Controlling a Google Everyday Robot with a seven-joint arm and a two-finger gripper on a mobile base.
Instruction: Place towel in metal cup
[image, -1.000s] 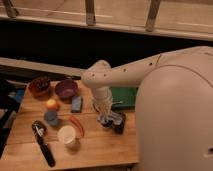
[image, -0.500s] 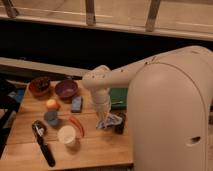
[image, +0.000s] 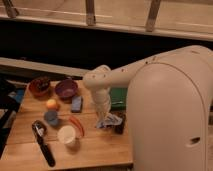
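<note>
My white arm reaches down over the wooden table (image: 95, 152). The gripper (image: 105, 119) is at the arm's lower end, just above the table near its right side. A pale blue-white towel (image: 108, 122) is bunched right at the gripper. The dark metal cup (image: 119, 124) stands upright on the table, touching the towel's right side. The towel is beside the cup, not inside it. The arm leaves the cup's upper part in view.
To the left are a brown bowl (image: 39, 86), a purple bowl (image: 66, 89), an orange fruit (image: 51, 104), a blue sponge (image: 76, 103), a small blue cup (image: 51, 117), a red item (image: 77, 125), a white cup (image: 66, 135) and a black tool (image: 43, 144). A green object (image: 119, 97) lies behind the arm.
The arm's elbow and bulk are in about the same place as before. The gripper and towel stay next to the metal cup.
</note>
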